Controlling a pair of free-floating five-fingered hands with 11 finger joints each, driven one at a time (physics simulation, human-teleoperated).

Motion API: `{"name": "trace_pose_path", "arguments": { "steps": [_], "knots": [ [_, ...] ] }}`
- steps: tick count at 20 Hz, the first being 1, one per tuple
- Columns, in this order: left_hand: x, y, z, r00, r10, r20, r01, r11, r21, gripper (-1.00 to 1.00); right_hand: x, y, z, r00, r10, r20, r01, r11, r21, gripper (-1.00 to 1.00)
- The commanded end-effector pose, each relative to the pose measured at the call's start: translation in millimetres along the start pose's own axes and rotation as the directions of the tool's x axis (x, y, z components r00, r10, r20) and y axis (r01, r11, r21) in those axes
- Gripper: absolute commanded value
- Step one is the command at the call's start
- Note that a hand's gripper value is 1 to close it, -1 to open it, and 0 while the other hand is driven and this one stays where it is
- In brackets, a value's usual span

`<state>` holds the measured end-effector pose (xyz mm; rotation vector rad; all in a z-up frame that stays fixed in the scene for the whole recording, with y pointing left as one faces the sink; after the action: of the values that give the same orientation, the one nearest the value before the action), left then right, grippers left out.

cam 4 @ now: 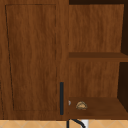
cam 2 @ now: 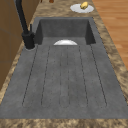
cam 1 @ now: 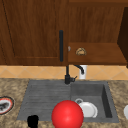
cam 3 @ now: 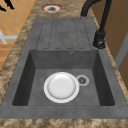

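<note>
Left hand [cam 1: 32, 121] at sink's [cam 1: 42, 97] front edge, open or closed I cannot tell; red ball [cam 1: 67, 115] beside it looks smooth, probably slippery; I'd cup its widest part.

No text, label, brand, number or sign can be read anywhere: not on the white plate [cam 3: 61, 87] in the sink basin, nor on the wall cabinet door [cam 4: 32, 57].

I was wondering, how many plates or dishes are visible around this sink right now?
3: a white plate in the sink basin, a red-rimmed plate on the counter left of the sink, and a white plate holding something yellow on the counter to the right.
</note>
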<state>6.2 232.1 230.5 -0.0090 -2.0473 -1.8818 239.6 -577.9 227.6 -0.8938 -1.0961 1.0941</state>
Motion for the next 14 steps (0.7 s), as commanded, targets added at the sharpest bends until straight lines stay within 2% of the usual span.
{"name": "trace_pose_path", "arguments": {
  "steps": [1,5,11,14],
  "knots": [
    [0.0,0.0,0.0,1.0,0.0,0.0,0.0,1.0,0.0,0.0,19.4,-0.1,6.0,0.997,0.07,-0.008,-0.071,0.995,-0.077,-1.0],
    [0.0,0.0,0.0,1.0,0.0,0.0,0.0,1.0,0.0,0.0,29.1,2.9,12.9,0.989,0.147,-0.026,-0.149,0.978,-0.146,-1.0],
    [0.0,0.0,0.0,1.0,0.0,0.0,0.0,1.0,0.0,0.0,43.7,10.2,23.1,0.977,0.208,-0.039,-0.21,0.935,-0.285,-1.0],
    [0.0,0.0,0.0,1.0,0.0,0.0,0.0,1.0,0.0,0.0,53.5,13.1,27.0,0.968,0.245,-0.055,-0.249,0.914,-0.321,-1.0]
  ]
}}
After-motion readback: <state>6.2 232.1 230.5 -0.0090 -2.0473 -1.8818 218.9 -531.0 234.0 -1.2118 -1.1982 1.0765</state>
